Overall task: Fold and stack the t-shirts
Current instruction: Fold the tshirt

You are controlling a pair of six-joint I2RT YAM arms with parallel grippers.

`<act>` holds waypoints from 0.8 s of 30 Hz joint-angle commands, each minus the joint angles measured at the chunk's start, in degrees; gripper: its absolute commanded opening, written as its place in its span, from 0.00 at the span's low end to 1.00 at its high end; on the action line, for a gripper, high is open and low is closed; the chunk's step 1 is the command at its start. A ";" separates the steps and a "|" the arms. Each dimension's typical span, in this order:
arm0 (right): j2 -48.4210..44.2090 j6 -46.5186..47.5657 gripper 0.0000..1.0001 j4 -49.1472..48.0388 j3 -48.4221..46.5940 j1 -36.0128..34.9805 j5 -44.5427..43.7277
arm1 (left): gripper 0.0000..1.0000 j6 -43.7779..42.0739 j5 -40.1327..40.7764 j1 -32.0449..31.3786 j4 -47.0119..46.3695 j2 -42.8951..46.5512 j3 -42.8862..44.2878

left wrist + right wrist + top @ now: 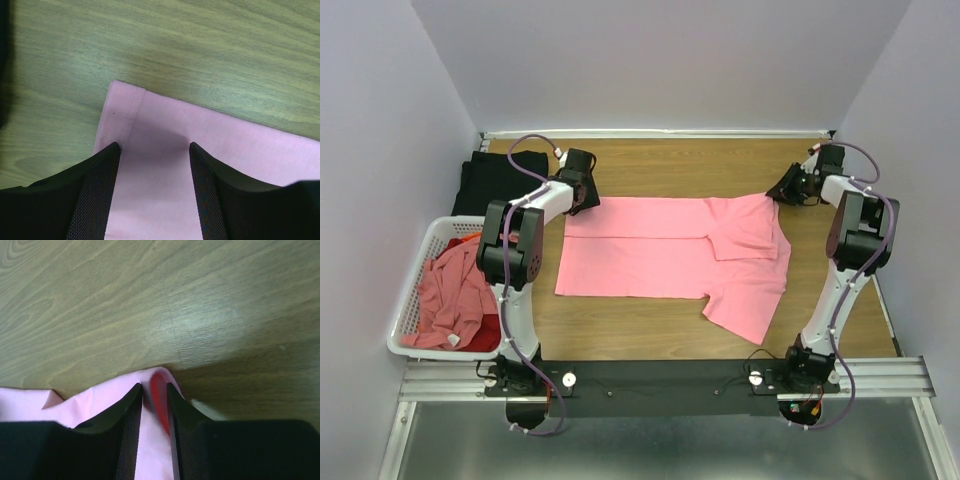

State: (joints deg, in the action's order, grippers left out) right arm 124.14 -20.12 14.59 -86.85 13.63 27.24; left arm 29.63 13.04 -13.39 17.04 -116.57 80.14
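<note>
Top external: pink shirt point(660, 255) is lying flat on the counter point(670, 165), barely folded. The left claw point(588, 200) is hovering wide over its far-left corner, while the right claw point(780, 190) is pinching its far-right corner, jaws narrow. Only the black shirt point(495, 175) is looking done; the basket point(405, 310) is holding more shirts point(450, 290).

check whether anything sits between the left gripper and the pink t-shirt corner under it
Nothing visible. The left gripper hangs open over the far-left corner of the pink t-shirt, with only bare cloth between its fingers. The black cloth lies to the left and the white basket nearer the bases, both clear of it.
</note>
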 commanded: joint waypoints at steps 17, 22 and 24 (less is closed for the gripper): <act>3.65 1.22 0.01 -1.67 -5.52 4.04 -8.70 | 0.42 4.21 -5.83 0.91 7.39 -6.65 8.09; 7.42 2.01 0.01 -1.58 -9.91 4.04 -8.87 | 0.42 5.26 -7.50 0.82 9.50 -10.51 13.37; 8.49 2.28 0.01 -1.49 -11.93 4.04 -8.79 | 0.42 5.79 -7.68 0.91 9.85 -12.09 16.01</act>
State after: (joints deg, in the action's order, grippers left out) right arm 129.08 -19.40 13.76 -95.20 17.28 21.08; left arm 33.61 8.05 -12.64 22.83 -124.20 92.99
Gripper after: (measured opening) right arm 0.012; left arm 0.419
